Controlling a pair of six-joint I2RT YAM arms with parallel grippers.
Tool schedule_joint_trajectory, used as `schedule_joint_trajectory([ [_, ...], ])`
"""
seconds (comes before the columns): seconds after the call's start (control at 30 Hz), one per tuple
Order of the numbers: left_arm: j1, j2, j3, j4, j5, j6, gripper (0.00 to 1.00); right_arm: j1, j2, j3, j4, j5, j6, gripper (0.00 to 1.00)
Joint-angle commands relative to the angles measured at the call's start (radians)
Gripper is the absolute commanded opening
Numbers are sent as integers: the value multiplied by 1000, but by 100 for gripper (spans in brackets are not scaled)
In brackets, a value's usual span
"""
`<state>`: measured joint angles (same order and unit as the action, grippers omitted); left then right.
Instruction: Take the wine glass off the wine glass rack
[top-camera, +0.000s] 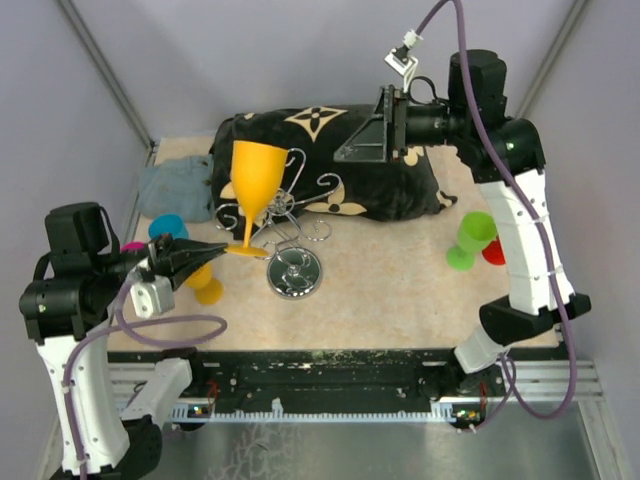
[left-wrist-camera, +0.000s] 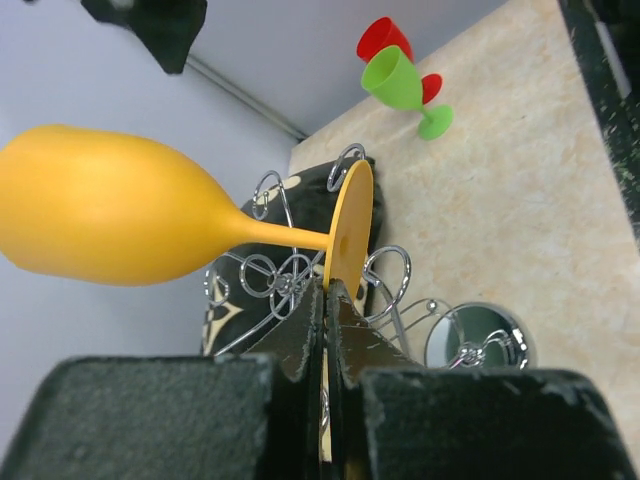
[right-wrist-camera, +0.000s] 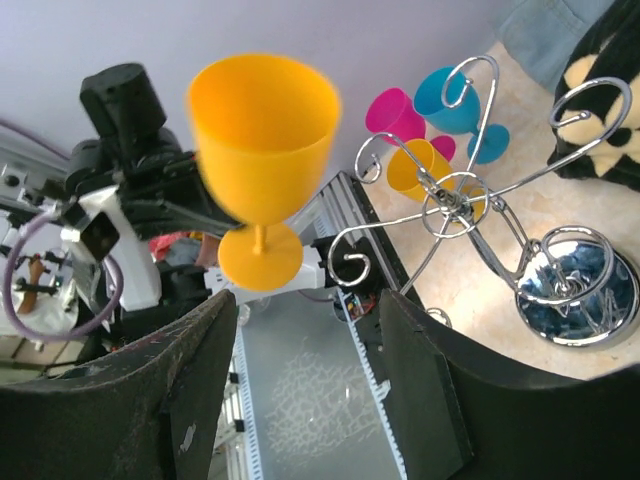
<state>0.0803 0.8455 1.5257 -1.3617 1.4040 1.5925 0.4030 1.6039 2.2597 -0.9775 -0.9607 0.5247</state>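
Since left gripper (top-camera: 222, 250) is clamped edge-on on wine glass (top-camera: 258, 172) foot, bowl stands upright above tips, looks clear of wine glass rack (top-camera: 294, 272) just beyond them. Right gripper (right-wrist-camera: 305, 315) jaws apart, holding nothing, still moving just right of rack, prob out of way.

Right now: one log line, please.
left gripper: shut on wine glass foot | wine glass: upright, clear of wine glass rack | right gripper: open, empty
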Motion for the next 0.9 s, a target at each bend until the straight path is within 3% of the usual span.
schedule_joint_trajectory([
  [0.0,-1,53,-8,263,33,-396,0,3,-69,-62,118,-13,25,59],
  [0.07,-1,58,-36,517,9,-696,0,3,-86,-96,155,-10,47,59],
  [0.1,-1,66,-41,596,1,-776,0,3,-91,-104,162,-6,54,59],
  [0.3,-7,167,64,544,116,-877,0,3,-74,-85,206,-25,91,59],
  [0.43,-46,170,44,570,164,-948,0,4,-53,-84,255,-70,117,59],
  [0.57,-91,153,-31,826,156,-1191,0,5,-35,-90,277,-79,122,59],
  [0.77,-124,214,-108,1387,207,-1808,0,4,-12,-69,292,-49,123,59],
  [0.87,-157,221,-184,1776,243,-2155,0,-1,-12,-65,302,-37,123,59],
])
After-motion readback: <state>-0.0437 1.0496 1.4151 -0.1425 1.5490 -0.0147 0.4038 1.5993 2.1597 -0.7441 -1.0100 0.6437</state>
